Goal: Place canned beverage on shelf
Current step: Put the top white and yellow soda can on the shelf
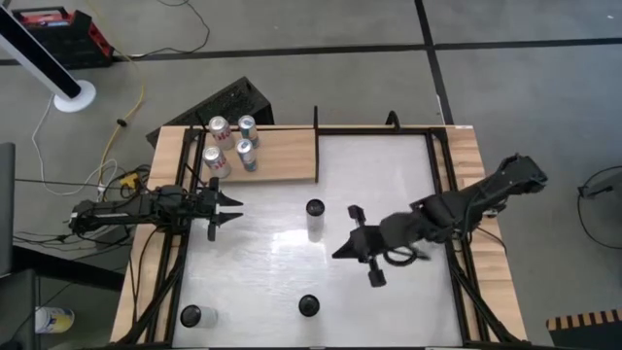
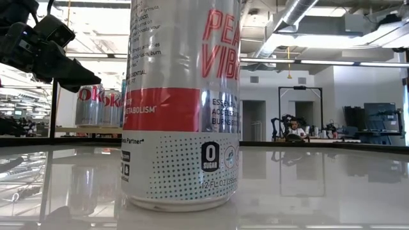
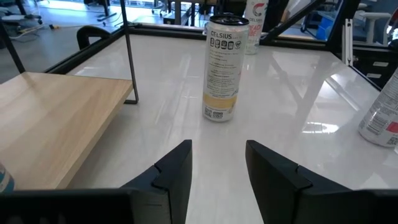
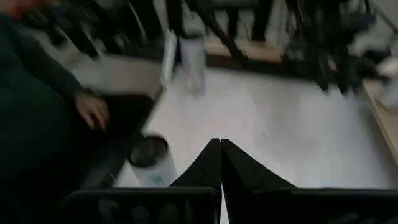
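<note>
Left claw (image 1: 236, 210) parted, empty, shelf (image 1: 282, 156) just beside

The shelf (image 1: 282, 154) is lying at the table's (image 1: 408, 282) far left corner, and four cans (image 1: 231, 144) are standing on its left part. One can (image 1: 315, 219) is standing on the table just in front of the shelf's right end. Two more cans, one (image 1: 309, 306) straight ahead of that one and one (image 1: 191, 316) off to its left, are standing at the near edge, well apart from the shelf.
</note>
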### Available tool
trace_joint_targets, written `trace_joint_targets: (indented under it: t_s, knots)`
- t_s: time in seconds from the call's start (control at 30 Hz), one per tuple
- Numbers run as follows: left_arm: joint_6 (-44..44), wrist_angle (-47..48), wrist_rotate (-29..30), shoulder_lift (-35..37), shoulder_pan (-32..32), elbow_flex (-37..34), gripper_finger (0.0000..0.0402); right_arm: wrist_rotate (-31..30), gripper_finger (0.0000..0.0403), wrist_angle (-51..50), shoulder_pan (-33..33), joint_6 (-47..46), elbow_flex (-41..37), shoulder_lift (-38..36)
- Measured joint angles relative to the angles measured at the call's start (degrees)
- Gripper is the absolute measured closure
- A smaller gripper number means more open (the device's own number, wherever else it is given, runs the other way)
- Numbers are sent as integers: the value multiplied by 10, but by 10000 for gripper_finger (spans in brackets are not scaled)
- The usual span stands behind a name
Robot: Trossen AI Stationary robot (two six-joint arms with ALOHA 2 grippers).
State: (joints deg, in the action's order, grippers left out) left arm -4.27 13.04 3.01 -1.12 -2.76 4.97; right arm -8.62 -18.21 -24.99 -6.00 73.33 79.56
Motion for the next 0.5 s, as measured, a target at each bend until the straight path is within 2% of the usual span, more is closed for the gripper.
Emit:
trace_joint_targets:
  t_s: [0.13,0.3,0.5]
  knots:
    - [0,0,0,0,0,0,267,9,378,91,20,32,-59,-27]
    - [0,0,0,0,0,0,267,-14,371,104,60,12,-63,-22]
    - [0,0,0,0,0,0,267,-16,307,105,103,29,-64,22]
